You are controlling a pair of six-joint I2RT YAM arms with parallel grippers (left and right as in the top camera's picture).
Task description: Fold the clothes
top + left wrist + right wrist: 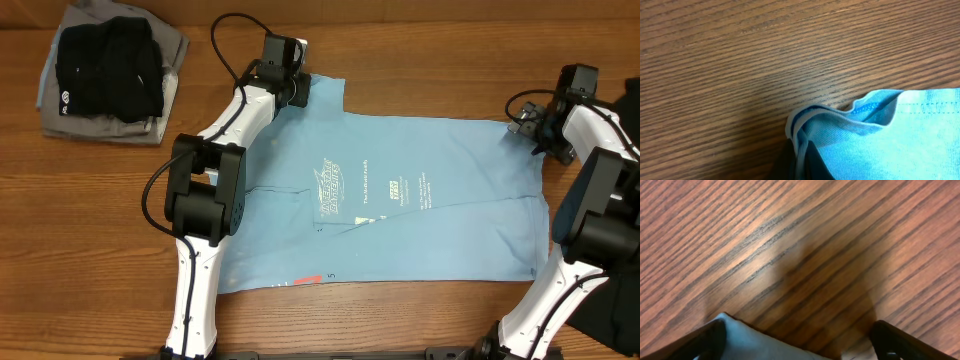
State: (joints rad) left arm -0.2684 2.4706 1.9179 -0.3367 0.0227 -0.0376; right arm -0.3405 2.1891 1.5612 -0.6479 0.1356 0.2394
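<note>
**Both grippers at the far corners of the blue shirt**

The light blue T-shirt (430,225) lies spread flat across the middle of the wooden table (420,50), with its small white logos facing up. A sliver of red print shows at its near left hem.

The left gripper (296,88) is at the shirt's far left corner, where a sleeve juts toward the table's far edge. In the left wrist view its dark fingers (812,162) are pressed together on a bunched fold of the hem, which rises off the wood into the pinch.

The right gripper (528,126) sits at the shirt's far right corner. The right wrist view shows its fingers (707,339) spread wide. A corner of blue cloth lies on the wood between them, just beside the left-hand one, and is not clamped.

A stack of black and grey folded garments (105,70) rests at the table's far left corner, well apart from the shirt. A dark garment (625,300) shows at the right edge.
</note>
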